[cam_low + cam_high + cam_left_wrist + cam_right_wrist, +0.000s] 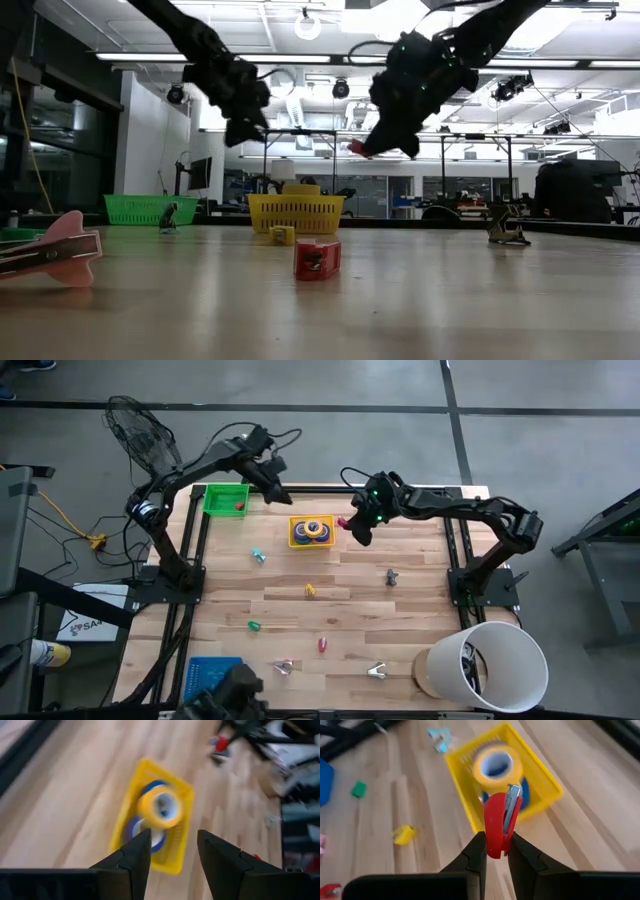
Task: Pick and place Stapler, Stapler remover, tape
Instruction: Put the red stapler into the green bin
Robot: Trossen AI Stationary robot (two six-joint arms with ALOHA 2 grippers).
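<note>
A red stapler [499, 822] sits in my shut right gripper [494, 851], above the table just right of the yellow basket [297, 540]; in the high view this gripper [350, 526] is beside the basket. The basket holds tape rolls: a yellow-orange one [160, 809] on top of blue ones [134, 827]. My left gripper [174, 851] is open and holds nothing, hovering over the basket's far left side [274, 490]. A grey staple remover [391, 575] lies on the table to the right. A green basket [225, 498] with a red item in it stands at the far left. My right gripper pinches the red stapler between its two fingers, on the stapler's flat sides at one end [492, 845]. The rest of the stapler sticks out forward past the fingertips. The stapler is lifted clear of the table [356, 147].
Small pieces lie scattered on the wood: teal [258, 556], yellow [310, 590], green [254, 625], red [322, 645]. Two more metal removers [283, 667] [377, 672] lie near the near edge. A white bucket [490, 665] stands at the near right, a blue box [215, 672] at the near left.
</note>
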